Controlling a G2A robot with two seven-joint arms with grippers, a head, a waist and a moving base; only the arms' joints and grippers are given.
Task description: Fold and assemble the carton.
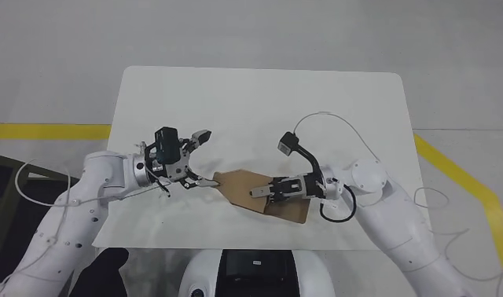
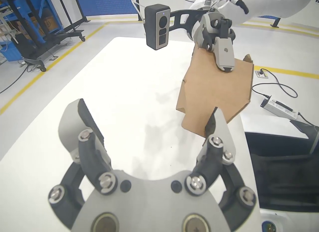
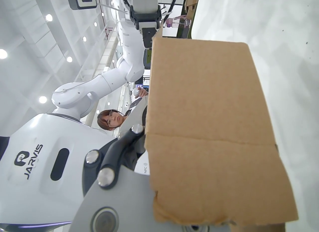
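Wide apart stand the jaws of the left gripper point(image 1: 211, 157), with nothing between them. One of its fingers point(image 2: 217, 128) touches the near corner of the carton point(image 1: 247, 188), and the other finger point(image 2: 79, 123) hangs over bare table point(image 1: 314, 100), well to the side of the cardboard.

The right gripper point(image 1: 257, 192) is clamped on the carton from the opposite end. One of its fingers point(image 2: 224, 56) lies flat on the upper face. The opposing one is hidden under the cardboard, which fills the gap in the right wrist view.

The carton is brown and flattened, with a crease running across its panel. It sits between the two grippers, near the table edge closest to the robot. In the left wrist view it looks lifted clear of the table top, with a faint shadow on the white surface beside it.

From above, its long axis runs across the table from one gripper to the other. The end in the right gripper lies a little closer to the robot than the other end. The tapered flap end points at the left gripper and meets that gripper's nearer fingertip. The broader end lies under the right gripper's wrist.
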